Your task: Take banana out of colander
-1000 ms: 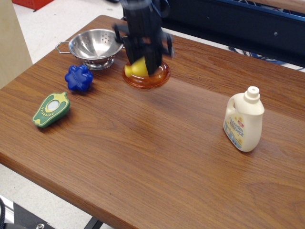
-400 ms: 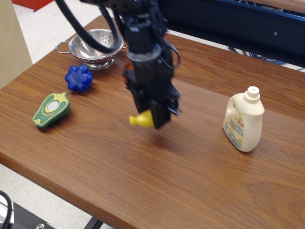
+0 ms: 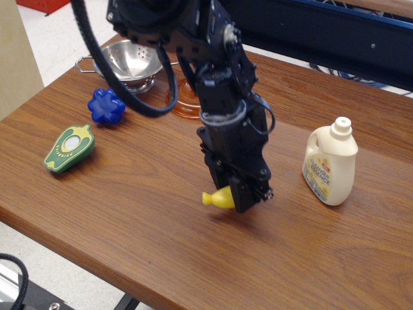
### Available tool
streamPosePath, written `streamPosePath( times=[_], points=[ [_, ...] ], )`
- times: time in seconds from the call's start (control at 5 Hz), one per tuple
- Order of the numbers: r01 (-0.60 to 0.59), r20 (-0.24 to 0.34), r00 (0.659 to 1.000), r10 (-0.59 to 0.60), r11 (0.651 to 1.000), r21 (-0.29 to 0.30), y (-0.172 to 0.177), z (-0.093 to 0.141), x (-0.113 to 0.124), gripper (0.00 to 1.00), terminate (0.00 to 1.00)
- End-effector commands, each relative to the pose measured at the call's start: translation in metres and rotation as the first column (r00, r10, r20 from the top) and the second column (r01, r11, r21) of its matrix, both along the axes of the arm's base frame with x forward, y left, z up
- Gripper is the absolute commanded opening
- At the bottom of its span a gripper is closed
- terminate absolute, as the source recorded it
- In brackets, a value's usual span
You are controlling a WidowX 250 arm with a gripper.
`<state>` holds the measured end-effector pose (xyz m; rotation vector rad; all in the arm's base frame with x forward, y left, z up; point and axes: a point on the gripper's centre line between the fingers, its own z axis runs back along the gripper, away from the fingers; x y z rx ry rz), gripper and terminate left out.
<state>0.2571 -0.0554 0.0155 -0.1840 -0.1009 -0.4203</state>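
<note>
Observation.image: claw [image 3: 248,197] clamped on banana [image 3: 219,198] above bare table [image 3: 155,213] middle, colander [image 3: 129,63] far back-left.

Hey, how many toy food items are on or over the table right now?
2. The banana is held in the gripper just above the table's front middle; the avocado half lies at the left edge. The arm may hide more behind it.

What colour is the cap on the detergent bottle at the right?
Cream, matching the body of the bottle, which carries a yellow and blue label. Seen in the only view, observation.image.
</note>
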Motion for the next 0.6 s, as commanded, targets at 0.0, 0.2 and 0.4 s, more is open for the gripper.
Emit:
streamPosePath(
  times=[0.0, 0.2, 0.4],
  points=[
    [-0.015, 0.058, 0.998, 0.015, 1.0, -0.014, 0.006, 0.004, 0.002, 1.0, 0.0],
    [-0.02, 0.054, 0.998, 0.019, 1.0, 0.008, 0.008, 0.014, 0.005, 1.0, 0.0],
    [0.004, 0.045, 0.999, -0.006, 0.999, 0.035, 0.013, 0.037, 0.012, 1.0, 0.0]
  ],
)
